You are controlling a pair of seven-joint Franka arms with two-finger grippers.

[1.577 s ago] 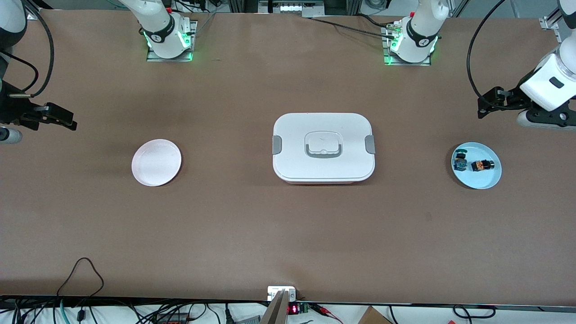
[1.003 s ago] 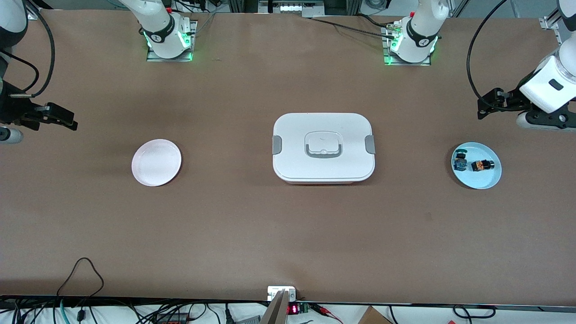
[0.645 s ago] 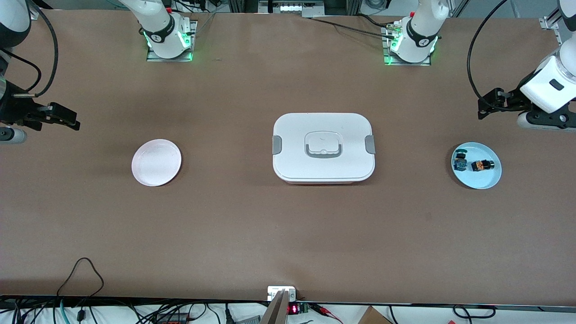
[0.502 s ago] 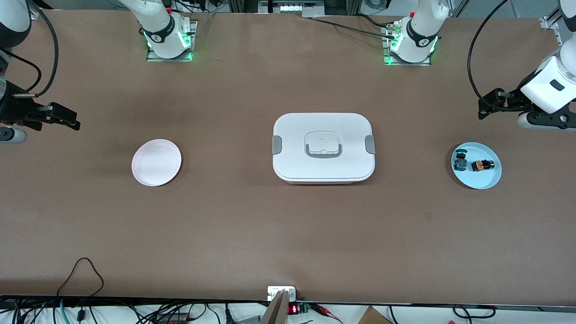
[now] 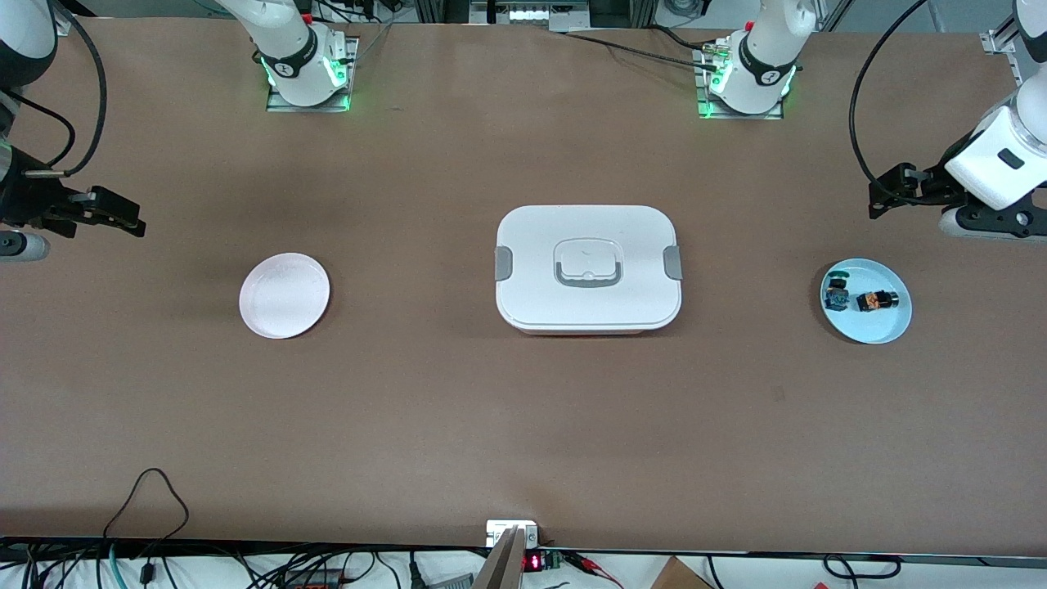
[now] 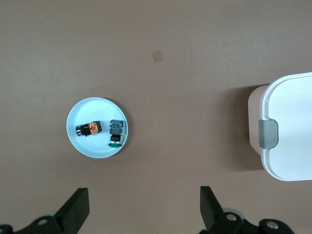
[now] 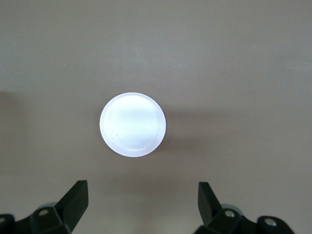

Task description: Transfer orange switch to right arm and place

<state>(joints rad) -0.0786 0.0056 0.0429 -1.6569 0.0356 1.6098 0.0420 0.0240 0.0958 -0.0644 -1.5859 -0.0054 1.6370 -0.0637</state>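
You see the orange switch point(image 5: 873, 301) lying flat on the blue plate point(image 5: 883, 331), its short end toward the green switch point(image 5: 835, 294), near the empty, open left gripper point(image 5: 882, 192); the open right gripper point(image 5: 123, 219) waits well apart

You have two plates on the table: one pale blue plate point(image 5: 883, 331) toward the left arm's end and one white plate point(image 5: 284, 295) toward the right arm's end. You have two switches, both lying on the blue plate: one orange switch point(image 5: 873, 301) and one black switch with blue-green parts point(image 5: 835, 294). You have one white lidded box point(image 5: 587, 267) in the middle, with what look like two grey latches, one at each end.
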